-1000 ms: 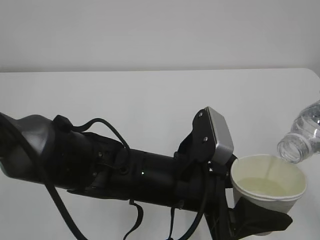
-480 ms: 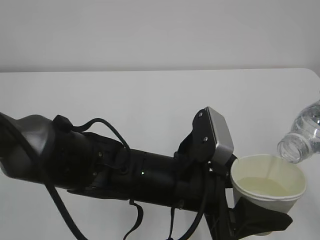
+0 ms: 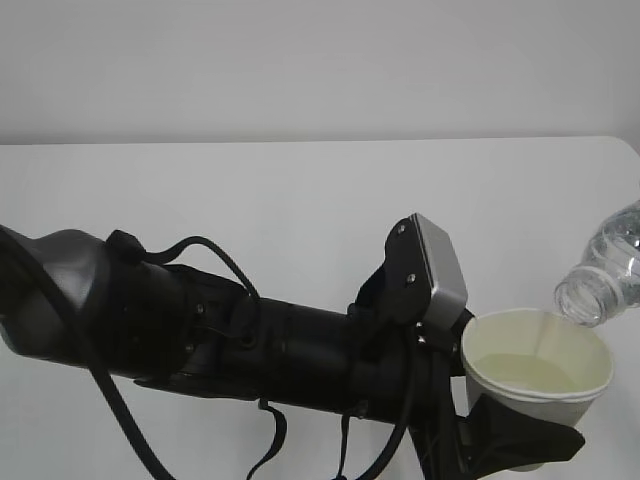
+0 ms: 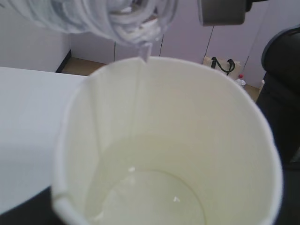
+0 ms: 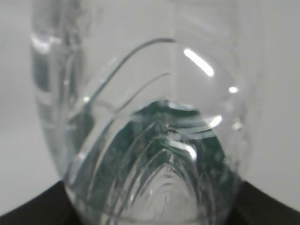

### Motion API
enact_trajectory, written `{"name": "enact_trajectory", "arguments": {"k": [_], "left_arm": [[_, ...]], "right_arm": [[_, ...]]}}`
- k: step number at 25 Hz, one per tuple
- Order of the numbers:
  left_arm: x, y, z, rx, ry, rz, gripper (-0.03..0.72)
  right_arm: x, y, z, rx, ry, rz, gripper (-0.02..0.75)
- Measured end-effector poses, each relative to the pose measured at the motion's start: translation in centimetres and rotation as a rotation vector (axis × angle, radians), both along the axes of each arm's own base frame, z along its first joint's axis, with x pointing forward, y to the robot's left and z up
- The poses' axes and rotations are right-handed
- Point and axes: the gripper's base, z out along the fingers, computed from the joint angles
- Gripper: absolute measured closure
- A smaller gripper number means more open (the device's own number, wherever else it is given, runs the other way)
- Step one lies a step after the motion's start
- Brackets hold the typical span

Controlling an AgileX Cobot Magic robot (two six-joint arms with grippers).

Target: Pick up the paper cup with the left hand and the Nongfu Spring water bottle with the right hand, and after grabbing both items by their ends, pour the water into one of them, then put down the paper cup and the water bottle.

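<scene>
— Under both claws: plain white table (image 3: 300,200), smooth and matte, meeting a bare pale wall (image 3: 300,60) behind. Past the cup in the left wrist view, a dim room with pale panels and a dark floor strip.

— And at the left hand (image 3: 520,440)?

— Black fingers closed around the lower part of the paper cup (image 3: 537,370), held upright. Thin white paper, rolled rim, cream-yellow inside, round and tapering. Shallow pool of the water (image 4: 154,197) at the bottom.

— Above that claw?

— Open mouth of the Nongfu Spring water bottle (image 3: 600,275), tilted down over the cup's far rim, not touching it. Clear ribbed plastic, a thin stream (image 4: 140,84) running down the inner wall.

— The right hand (image 5: 150,206)?

— Black jaw edges only just visible under the bottle's rounded base; gripping the bottle there, green label showing through the plastic.
</scene>
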Motion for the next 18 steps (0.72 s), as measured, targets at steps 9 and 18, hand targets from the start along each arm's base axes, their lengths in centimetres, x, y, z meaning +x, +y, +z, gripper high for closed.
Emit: {"name": "enact_trajectory", "arguments": {"k": [9,18], "left_arm": [[0.0,0.0,0.0,0.0,0.0,0.0,0.225],[0.0,0.0,0.0,0.0,0.0,0.0,0.225]], "right_arm": [[0.0,0.0,-0.01,-0.008,-0.001,0.003,0.32],[0.0,0.0,-0.01,-0.008,-0.001,0.003,0.32]]}}
